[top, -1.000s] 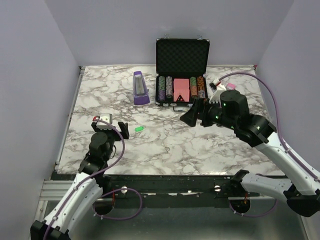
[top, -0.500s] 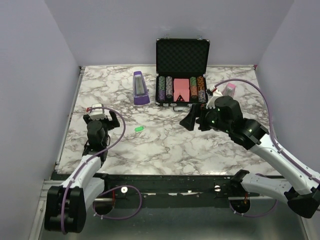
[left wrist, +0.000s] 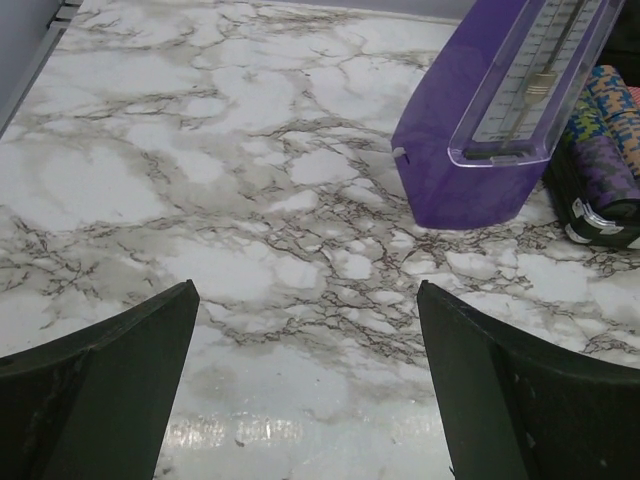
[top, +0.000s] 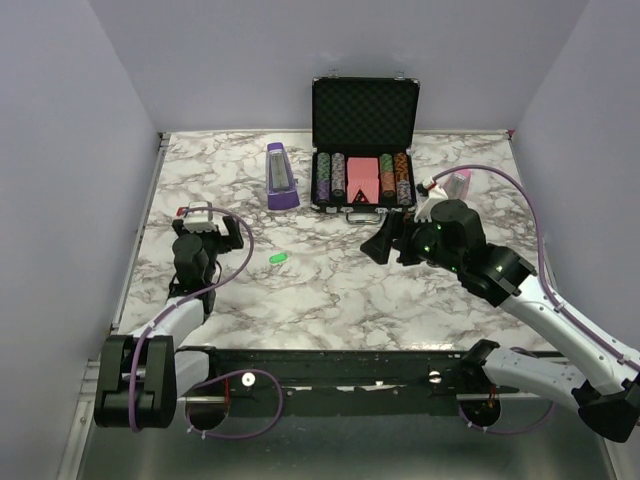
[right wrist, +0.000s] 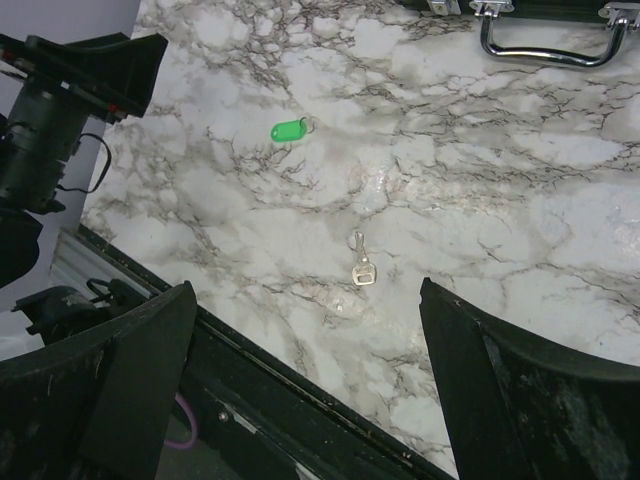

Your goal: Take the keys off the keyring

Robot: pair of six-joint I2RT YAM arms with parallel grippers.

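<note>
The right gripper [right wrist: 305,300] is hovering above the marble table [top: 420,300] with its fingers spread wide and nothing between them. Its wrist camera is giving the telling shot: the keyring [right wrist: 288,130], a green tag, is lying flat on the marble, and a single small silver key [right wrist: 362,268] is resting on its own nearer the front edge, clearly apart from the tag and touching nothing. That is looking like a key already off the keyring. The thin metal ring [right wrist: 308,124] at the tag's end is appearing bare, though it is too small to say for certain that no other key is hanging there. Over on the other side, the left gripper [left wrist: 305,330] is sitting back near the table's left edge, fingers also wide apart and empty, pointing toward the purple metronome [left wrist: 500,110] and the open poker-chip case [top: 364,140]. Judging by this, the separating is looking done, with at most a check of the ring left.
</note>
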